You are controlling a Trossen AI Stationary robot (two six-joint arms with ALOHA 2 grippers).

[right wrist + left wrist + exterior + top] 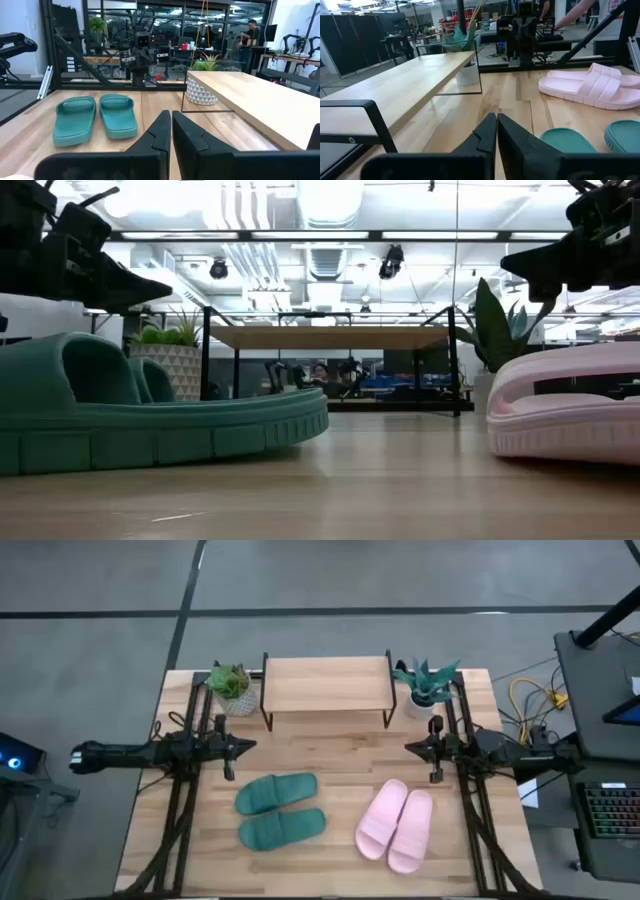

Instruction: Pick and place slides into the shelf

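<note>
Two dark green slides [281,809] lie side by side on their soles at the table's near left; they also show in the right wrist view [95,118]. The light pink pair [396,824] lies on its soles at the near right, both slides seen in the left wrist view [592,86]. The shelf [326,686], a light-wood board on thin black legs, stands at the far middle with nothing on it. My left gripper [247,746] hovers shut above the table left of centre, in front of the shelf. My right gripper [411,747] hovers shut right of centre, facing it.
A potted green plant in a patterned white pot [232,689] stands left of the shelf, and a spiky plant in a white pot [428,688] right of it. Bare tabletop [330,755] lies between the grippers. People show in the room behind the table.
</note>
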